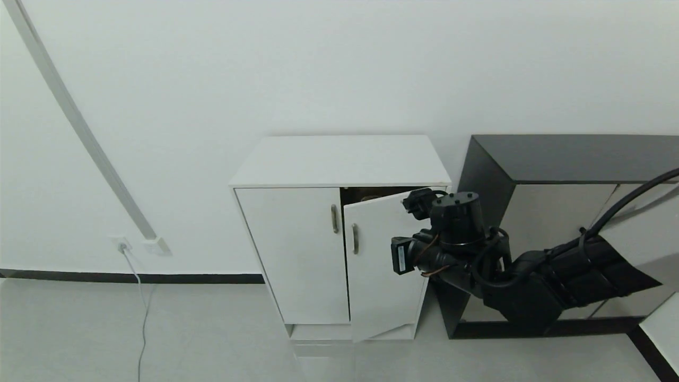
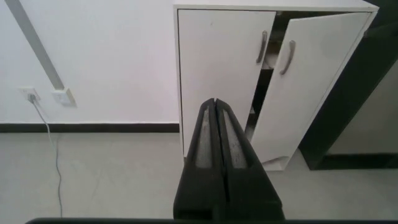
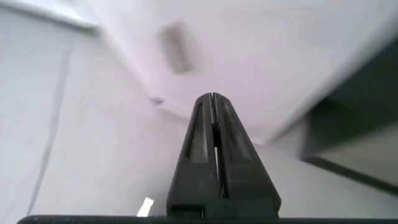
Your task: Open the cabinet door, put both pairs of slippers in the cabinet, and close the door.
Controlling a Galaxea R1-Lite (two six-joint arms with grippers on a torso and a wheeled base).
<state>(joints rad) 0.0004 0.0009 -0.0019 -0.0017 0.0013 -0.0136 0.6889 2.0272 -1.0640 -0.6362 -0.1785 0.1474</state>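
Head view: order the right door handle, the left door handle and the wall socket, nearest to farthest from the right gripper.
1. Right door handle, on the ajar door, just left of the right gripper.
2. Left door handle, on the closed door beside it.
3. Wall socket, far left, low on the wall.
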